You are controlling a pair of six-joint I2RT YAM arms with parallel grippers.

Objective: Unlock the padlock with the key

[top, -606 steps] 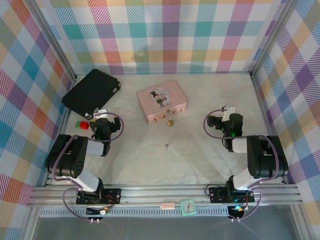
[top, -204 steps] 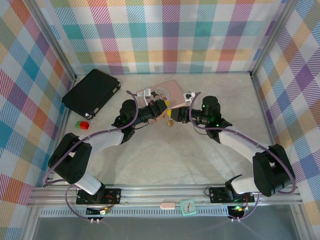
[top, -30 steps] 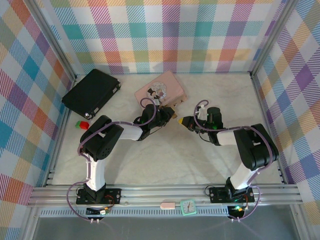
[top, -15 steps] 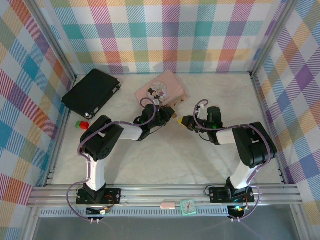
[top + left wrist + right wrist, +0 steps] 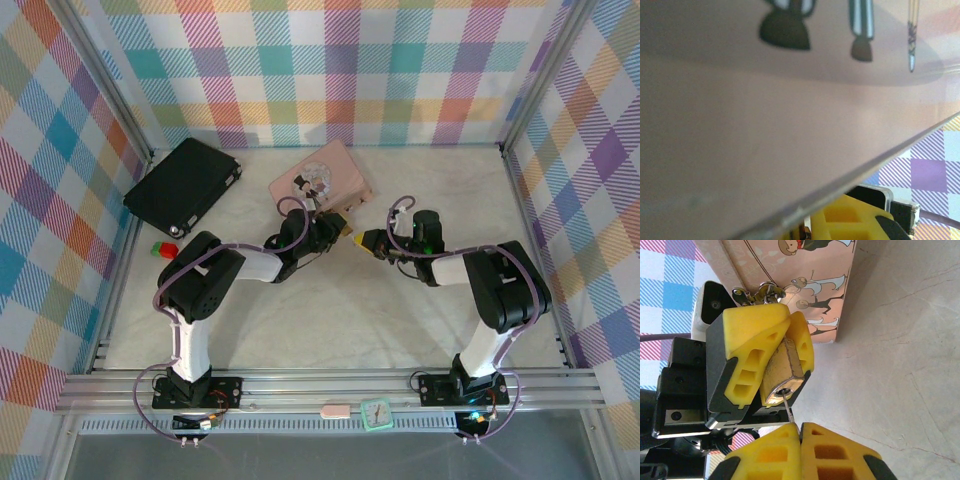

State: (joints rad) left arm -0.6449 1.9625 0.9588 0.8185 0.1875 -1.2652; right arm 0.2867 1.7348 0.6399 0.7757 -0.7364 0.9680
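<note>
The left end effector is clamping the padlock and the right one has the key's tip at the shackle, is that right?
Wrong end. The right wrist view shows the left end effector clamping the padlock, and the right end effector holding the key tip-first at the keyhole.

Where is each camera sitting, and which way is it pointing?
Top external: above and behind the bases, looking down on the table; both arms show.
Left wrist: right up against the pink tin; a yellow finger shows at the bottom.
Right wrist: looks past the right gripper, pinching the key, at the left gripper clamping the padlock.
Shared: the tin.
</note>
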